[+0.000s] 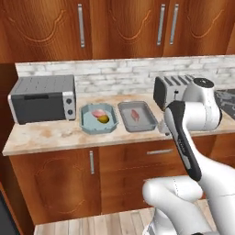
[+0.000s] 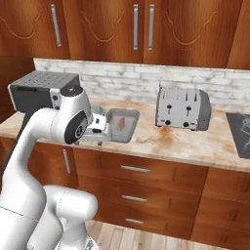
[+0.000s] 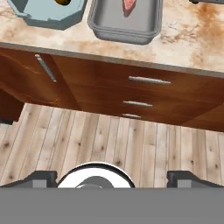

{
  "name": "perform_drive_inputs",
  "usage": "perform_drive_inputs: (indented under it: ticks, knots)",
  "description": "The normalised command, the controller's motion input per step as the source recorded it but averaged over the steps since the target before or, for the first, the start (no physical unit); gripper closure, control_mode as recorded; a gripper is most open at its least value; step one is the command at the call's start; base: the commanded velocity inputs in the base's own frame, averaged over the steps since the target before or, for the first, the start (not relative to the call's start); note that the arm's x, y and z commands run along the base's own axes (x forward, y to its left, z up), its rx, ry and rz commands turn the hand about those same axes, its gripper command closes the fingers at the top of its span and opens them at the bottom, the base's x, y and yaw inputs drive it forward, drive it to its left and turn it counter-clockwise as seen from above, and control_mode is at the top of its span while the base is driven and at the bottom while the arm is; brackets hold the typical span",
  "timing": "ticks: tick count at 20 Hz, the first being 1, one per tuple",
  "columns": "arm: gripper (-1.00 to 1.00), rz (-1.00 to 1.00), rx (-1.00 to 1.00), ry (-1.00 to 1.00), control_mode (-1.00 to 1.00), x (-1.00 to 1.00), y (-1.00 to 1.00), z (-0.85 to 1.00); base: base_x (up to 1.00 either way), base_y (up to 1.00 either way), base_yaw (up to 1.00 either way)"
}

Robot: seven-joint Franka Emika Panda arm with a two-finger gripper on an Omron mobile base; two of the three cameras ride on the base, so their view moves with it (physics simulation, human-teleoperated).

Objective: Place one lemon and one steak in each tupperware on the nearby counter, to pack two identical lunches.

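Gripper (image 3: 112,177): jaws stand wide apart and carry nothing; in the hand view the two dark tips rise at the bottom corners, looking down past the wooden floor to the cabinet fronts. The hand hangs in front of the counter edge, short of both trays.
Counter (image 1: 55,135): beige mottled worktop above brown cabinet doors with steel bar handles; it bears both trays.
Blue-grey tupperware (image 1: 87,125): the left tray, just beside the grey one. It holds one pink steak (image 1: 98,113) and one orange-yellow lemon (image 1: 104,119), touching or nearly so. Judged complete.
Grey tupperware (image 1: 125,120): the right tray. It holds one steak (image 1: 135,114) lying flat near its middle; no lemon is seen in it. Judged one lemon short.
Second lemon: location cannot be told from these views.
Handling, lemon: judged light, firm and round, so prone to roll and to slip from flat pads; best taken across its widest part, from above, jaws centred.
Handling, steak: judged soft, limp and slick; best pinched across its short width near the middle.
Toaster oven (image 1: 42,98): left of the blue-grey tray, at the back; near its rim.
Toaster (image 2: 182,108): right of the grey tray, close beside it.
Obstructions: the raised tray rims are the main thing to clear on a lowering move; the robot's own forearm hides part of the counter right of the grey tray in the left base view.
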Motion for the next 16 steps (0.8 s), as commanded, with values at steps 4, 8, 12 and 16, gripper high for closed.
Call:
perform_drive_inputs:
  ticks: [4,8,12,16]
  knots:
    - [-1.00,0.00,0.00,0.00,1.00,0.00,0.00,0.00,-1.00,0.00,0.08]
    - [-1.00,0.00,0.00,0.00,1.00,0.00,0.00,0.00,-1.00,0.01,0.08]
    - [-1.00,0.00,0.00,0.00,1.00,0.00,0.00,0.00,-1.00,0.28,0.09]
    - [-1.00,0.00,0.00,0.00,1.00,0.00,0.00,0.00,-0.97,0.81,0.07]
